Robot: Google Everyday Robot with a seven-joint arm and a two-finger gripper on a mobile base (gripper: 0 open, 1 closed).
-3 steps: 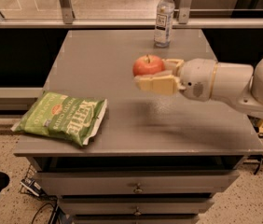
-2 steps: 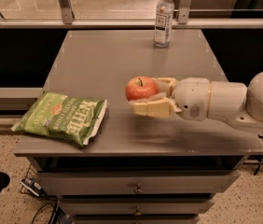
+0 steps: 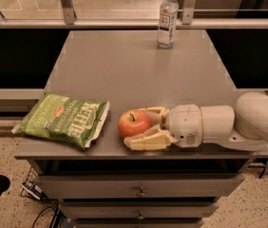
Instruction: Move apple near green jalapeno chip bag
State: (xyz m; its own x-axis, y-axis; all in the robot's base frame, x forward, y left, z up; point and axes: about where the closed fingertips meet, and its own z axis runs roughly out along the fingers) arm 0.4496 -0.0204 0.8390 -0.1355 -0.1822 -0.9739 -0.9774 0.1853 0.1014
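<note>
The apple is red with orange-yellow patches and a short stem, low over or on the table near its front edge. My gripper reaches in from the right, and its cream fingers are shut on the apple, one behind it and one in front. The green jalapeno chip bag lies flat at the front left of the table, its white right edge a short gap left of the apple.
A clear water bottle stands upright at the back of the grey table. The table has drawers below its front edge. A metal rail runs behind the table. The white arm lies across the front right.
My gripper has carried the apple down and to the left, from mid-table toward the front edge, ending close beside the chip bag. The bag and bottle have not moved.
</note>
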